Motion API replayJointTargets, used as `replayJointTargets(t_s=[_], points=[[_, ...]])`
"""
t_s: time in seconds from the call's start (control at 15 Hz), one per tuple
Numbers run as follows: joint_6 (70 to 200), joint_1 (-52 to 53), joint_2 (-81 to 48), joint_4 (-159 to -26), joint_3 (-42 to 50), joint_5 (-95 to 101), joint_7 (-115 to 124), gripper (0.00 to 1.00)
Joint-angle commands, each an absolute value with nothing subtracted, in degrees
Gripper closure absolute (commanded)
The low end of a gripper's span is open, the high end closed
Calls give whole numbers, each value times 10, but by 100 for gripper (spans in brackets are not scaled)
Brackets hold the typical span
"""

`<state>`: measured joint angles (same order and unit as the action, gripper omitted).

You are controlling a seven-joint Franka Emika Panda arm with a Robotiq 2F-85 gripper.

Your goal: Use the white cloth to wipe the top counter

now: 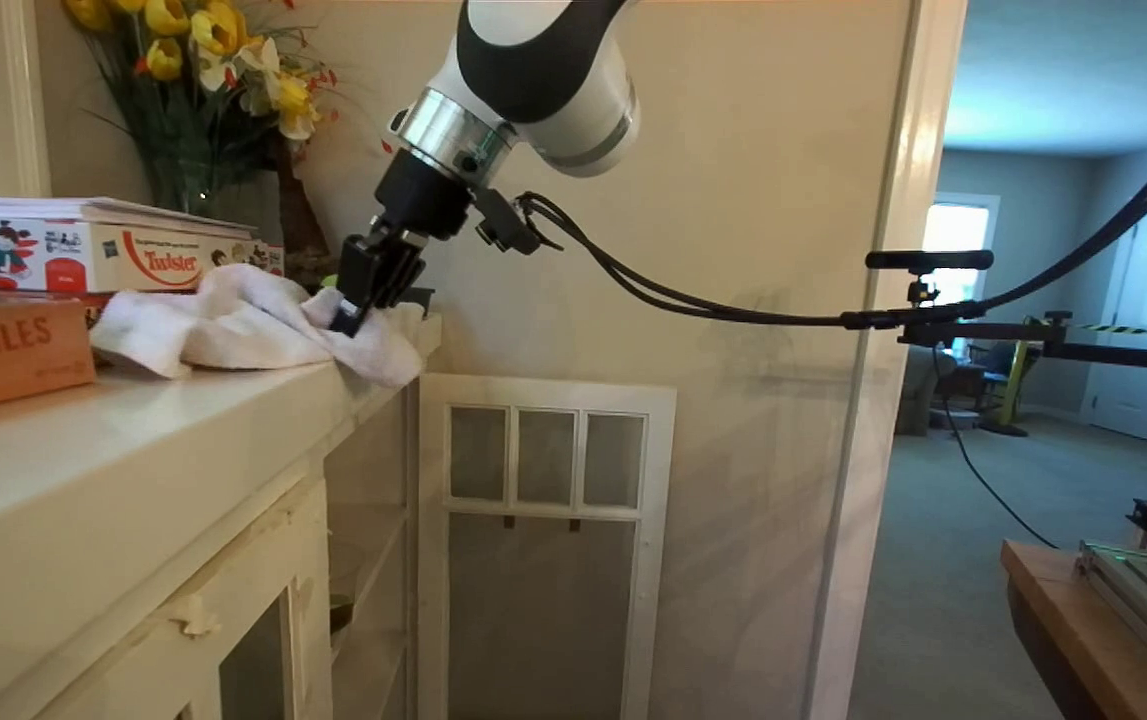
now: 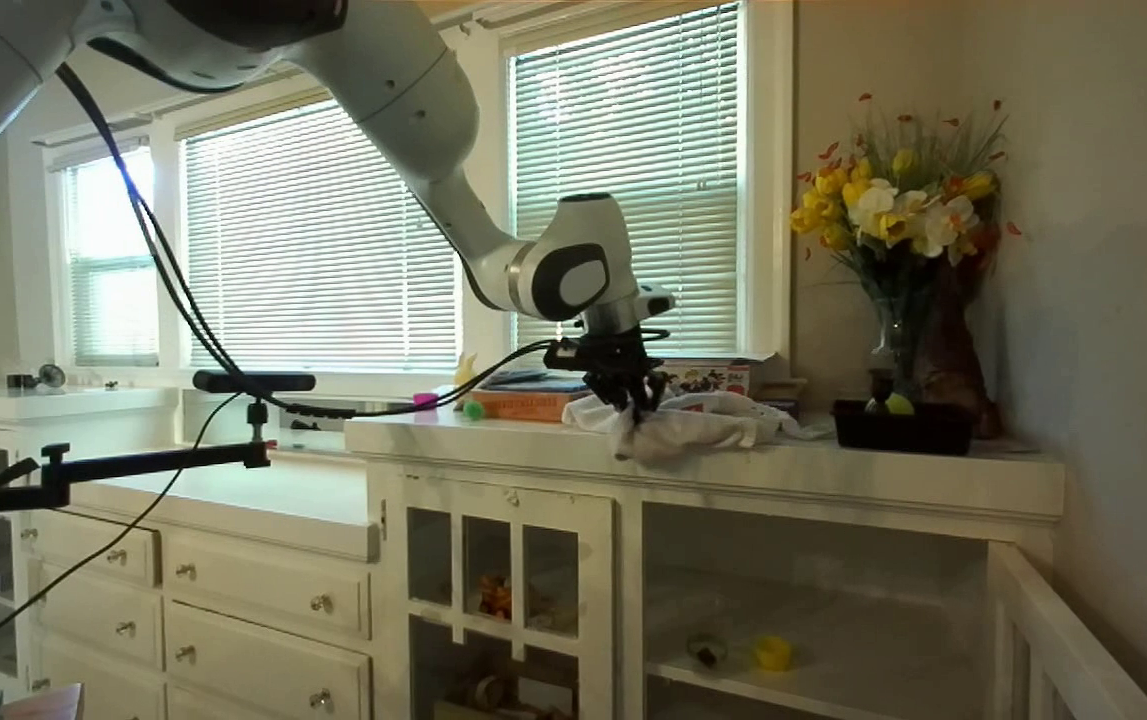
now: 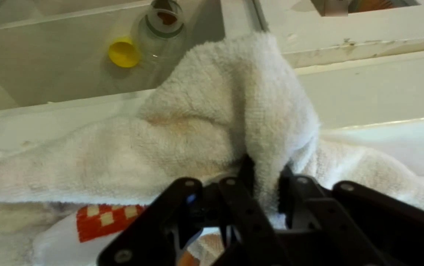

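The white cloth [image 1: 243, 320] lies bunched on the top counter [image 1: 83, 440], with one end hanging over the front edge. In an exterior view the cloth [image 2: 708, 428] also shows on the counter [image 2: 883, 482]. My gripper [image 1: 347, 322] points down at the counter's front edge; it also shows in an exterior view [image 2: 639, 408]. In the wrist view the gripper [image 3: 267, 177] has its fingers closed around a thick fold of the cloth [image 3: 197, 144]. A red-and-white checked patch shows among the cloth's folds. The cloth's underside is hidden.
A Twister box [image 1: 168, 258] and an orange box [image 1: 13, 350] stand beside the cloth. A flower vase [image 2: 893, 335] and a black tray [image 2: 903, 428] stand at the counter's end. A green ball [image 2: 474, 410] lies near the orange box. A yellow cup [image 3: 124, 52] sits on the shelf below.
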<state>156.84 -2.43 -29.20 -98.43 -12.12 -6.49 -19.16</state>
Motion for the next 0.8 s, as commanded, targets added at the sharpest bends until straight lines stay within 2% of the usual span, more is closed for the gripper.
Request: replayJointTargets(t_s=[0.0, 0.27, 0.6, 0.73], points=[[1555, 4, -282, -1006, -139, -52, -197, 97], [1552, 24, -285, -1001, -150, -54, -195, 97], [1556, 29, -259, -1006, -86, -42, -116, 97], [1579, 5, -245, -1008, -96, -61, -144, 97]])
